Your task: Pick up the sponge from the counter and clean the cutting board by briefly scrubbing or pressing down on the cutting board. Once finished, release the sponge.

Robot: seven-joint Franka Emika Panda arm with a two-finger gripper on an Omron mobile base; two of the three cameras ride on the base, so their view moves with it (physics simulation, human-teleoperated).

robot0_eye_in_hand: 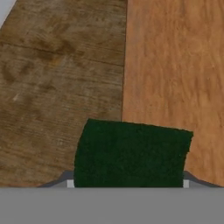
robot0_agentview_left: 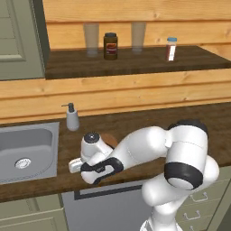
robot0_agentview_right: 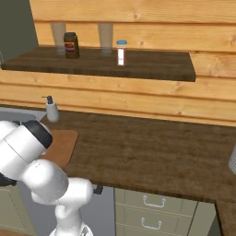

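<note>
Now your gripper is pinching the sponge, its two tips tight on the sides. The sponge sits low over the dark counter, right at the edge of the cutting board. Next, I think you should slide it fully over the board and press down.

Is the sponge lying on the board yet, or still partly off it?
Partly off. In the hand view the green sponge straddles the board's left edge, part over the board, part over the darker counter. Whether it touches: cannot tell.
</note>
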